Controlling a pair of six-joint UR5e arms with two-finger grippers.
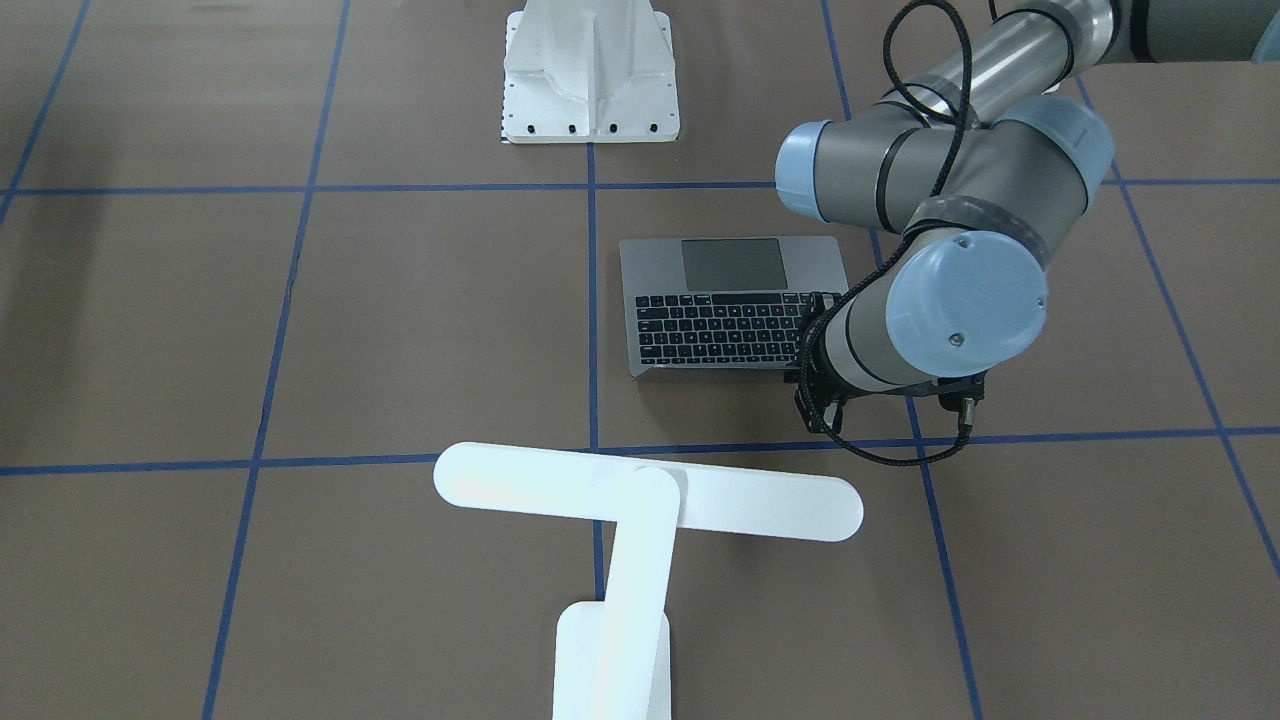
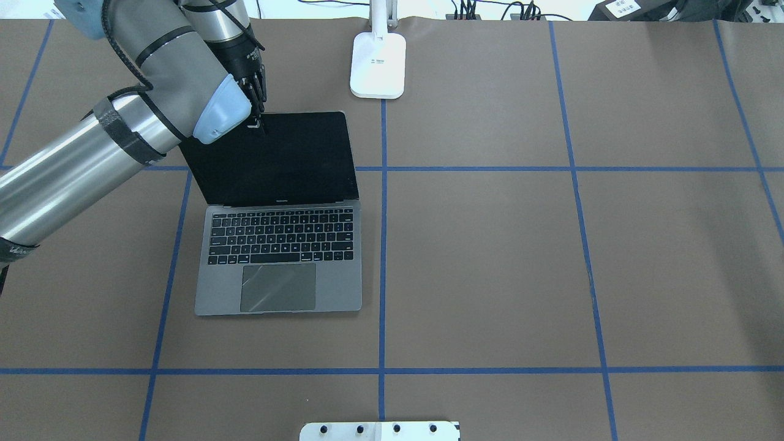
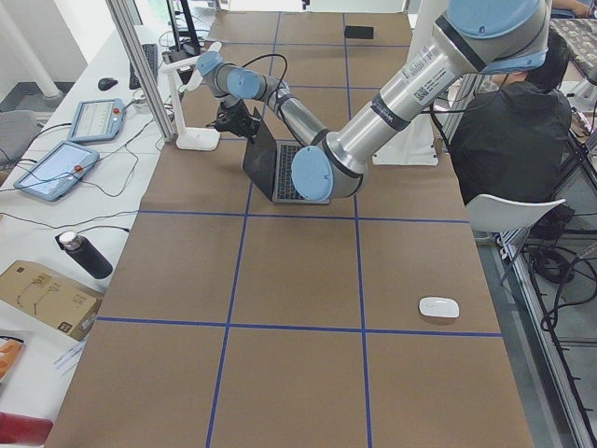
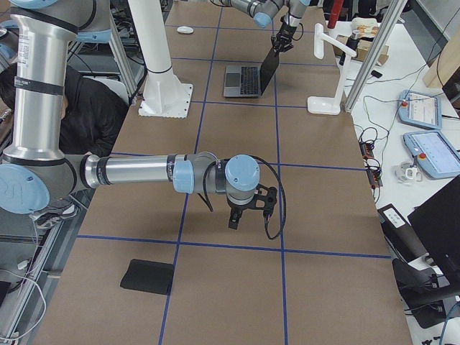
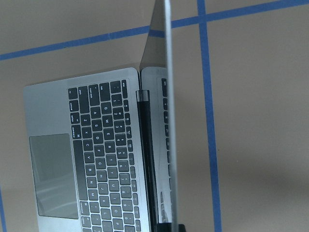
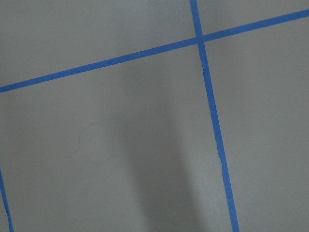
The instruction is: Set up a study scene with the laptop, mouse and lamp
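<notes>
The grey laptop (image 2: pixel 278 257) stands open left of the table's middle, its dark screen (image 2: pixel 275 159) raised. My left gripper (image 2: pixel 258 122) is shut on the top edge of the lid; the left wrist view looks straight down that thin edge (image 5: pixel 167 121) beside the keyboard (image 5: pixel 104 154). The white lamp (image 1: pixel 648 490) stands at the far side, with its base (image 2: pixel 378 64) behind the laptop. A white mouse (image 3: pixel 438 307) lies well away, near the robot's side at the left end. My right gripper (image 4: pixel 248 208) hovers low over bare table; it is open.
A white bolted pedestal (image 1: pixel 590 70) stands at the robot's edge of the table. A flat black pad (image 4: pixel 147 277) lies near the right end. A person in black (image 3: pixel 508 121) sits beside the pedestal. Tablets and a bottle (image 3: pixel 86 254) rest on a side bench.
</notes>
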